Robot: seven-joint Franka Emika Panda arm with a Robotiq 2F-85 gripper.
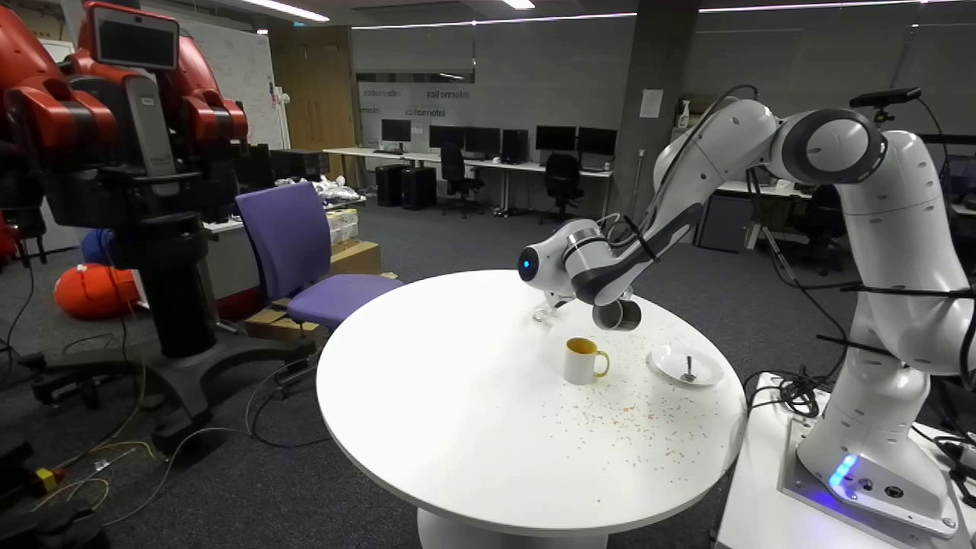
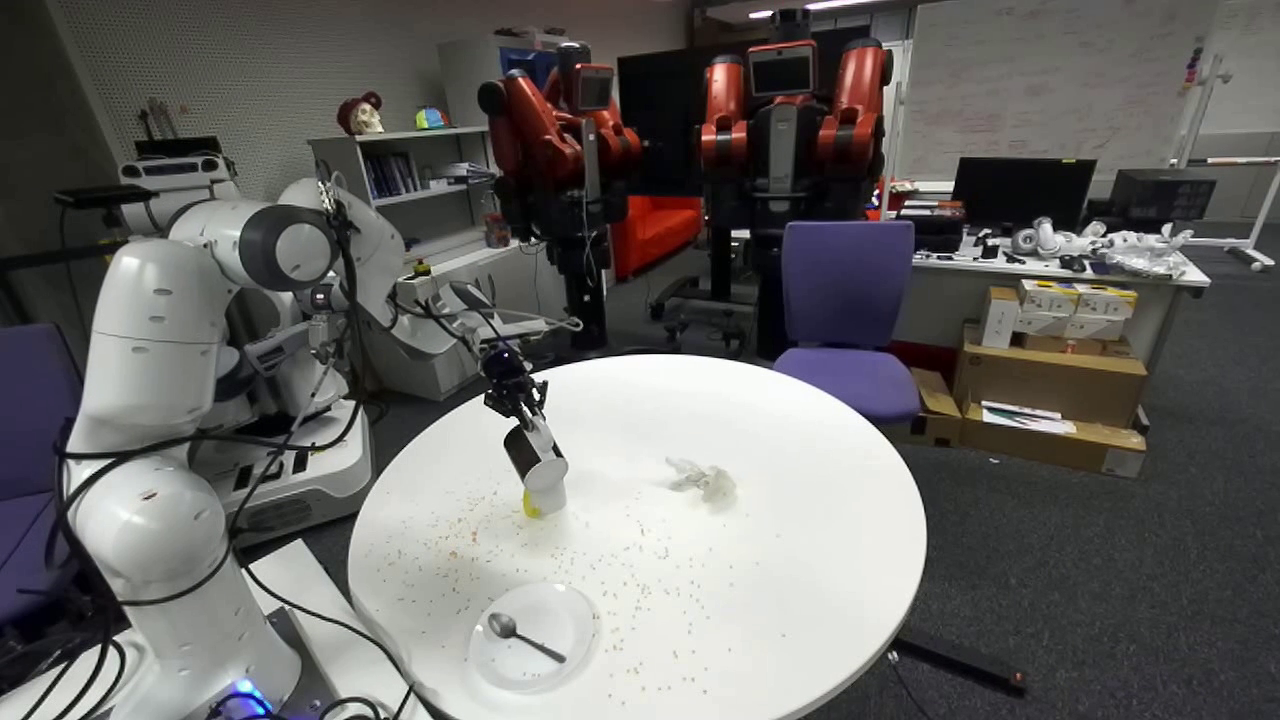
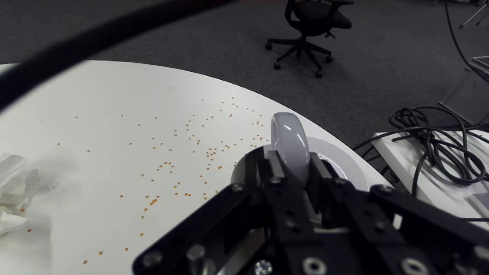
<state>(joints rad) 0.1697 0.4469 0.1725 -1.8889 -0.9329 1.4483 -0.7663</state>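
Note:
My gripper (image 3: 293, 165) is shut on the pale grey handle of a dark and white mug (image 2: 524, 455). The handle stands between the fingertips in the wrist view, and part of the mug's dark body (image 3: 246, 168) shows behind the left finger. The held mug (image 1: 618, 314) is tilted on its side above the table, its mouth angled downward. A white mug with a yellow inside and yellow handle (image 1: 581, 362) stands upright on the table. It also shows in an exterior view (image 2: 550, 498), partly hidden behind the held mug. The held mug's contents cannot be seen.
A white plate (image 2: 500, 662) with a metal spoon (image 2: 530, 638) lies near the round white table's edge (image 1: 427, 457). Small orange bits (image 1: 625, 418) are scattered over the table. A crumpled translucent wrapper (image 2: 706, 482) lies there too. A purple chair (image 2: 845, 375) stands behind the table.

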